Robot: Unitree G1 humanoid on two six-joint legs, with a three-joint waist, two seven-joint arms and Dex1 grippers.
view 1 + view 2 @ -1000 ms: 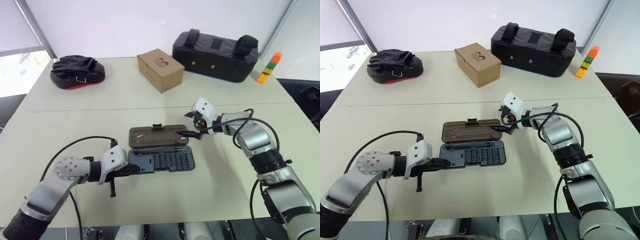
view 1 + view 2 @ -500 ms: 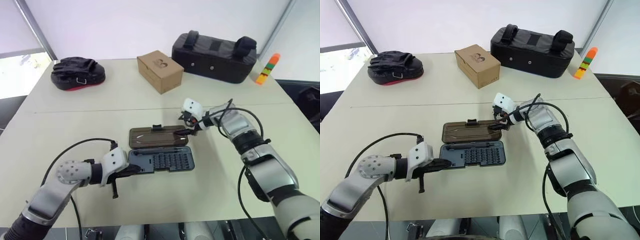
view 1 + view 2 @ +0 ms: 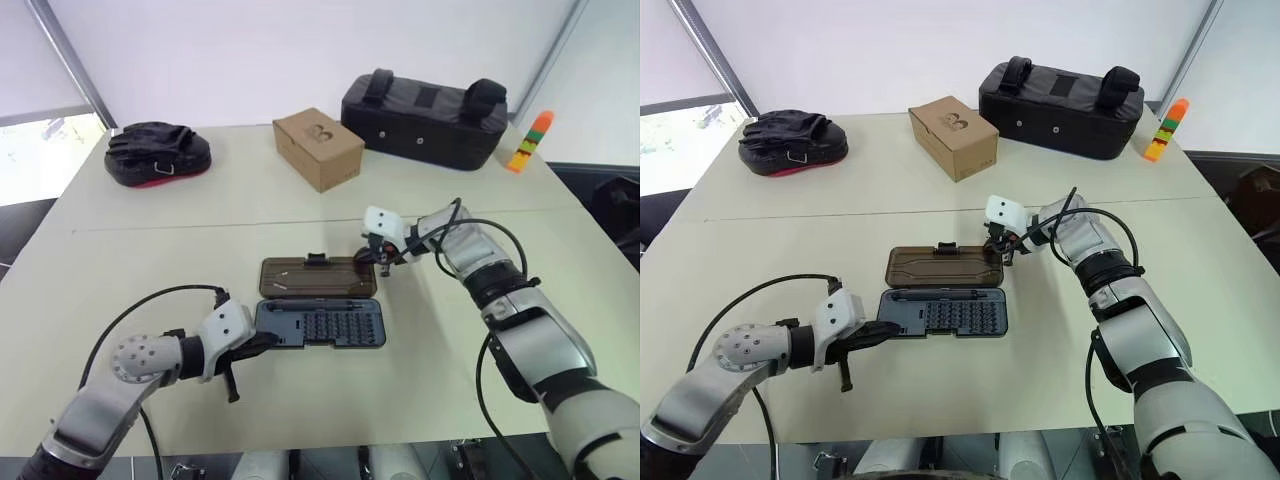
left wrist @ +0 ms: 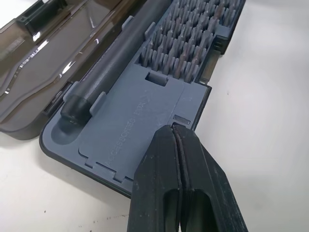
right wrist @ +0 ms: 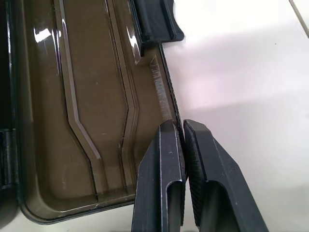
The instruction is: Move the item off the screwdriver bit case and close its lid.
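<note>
Though not yet closed, sits open and flat near the middle of the pale beige table (image 3: 150, 240) – the flat dark grey plastic screwdriver bit case (image 3: 325, 325), with rows of small bits and a black cylindrical driver handle (image 4: 116, 58) in its tray. At the left end, the left gripper (image 3: 262, 342) with its two black fingers pressed together, tips resting on the tray's near corner; apparently placed there to pin the base down against sliding or lifting. Behind the tray, hinged along the shared long edge and laid back flat, the smoky brownish translucent plastic lid (image 3: 315, 277), small black latch tab (image 3: 315, 259) on the far edge. At the right, far corner of that panel, the right gripper (image 3: 383, 268), fingers drawn together at the rim – seemingly nipping the thin edge between the pads, though hard to tell from a slim silvery streak lying just inside the rim. Probably meant as a purchase for swinging the panel over. Risk of slipping off so thin an edge.
</note>
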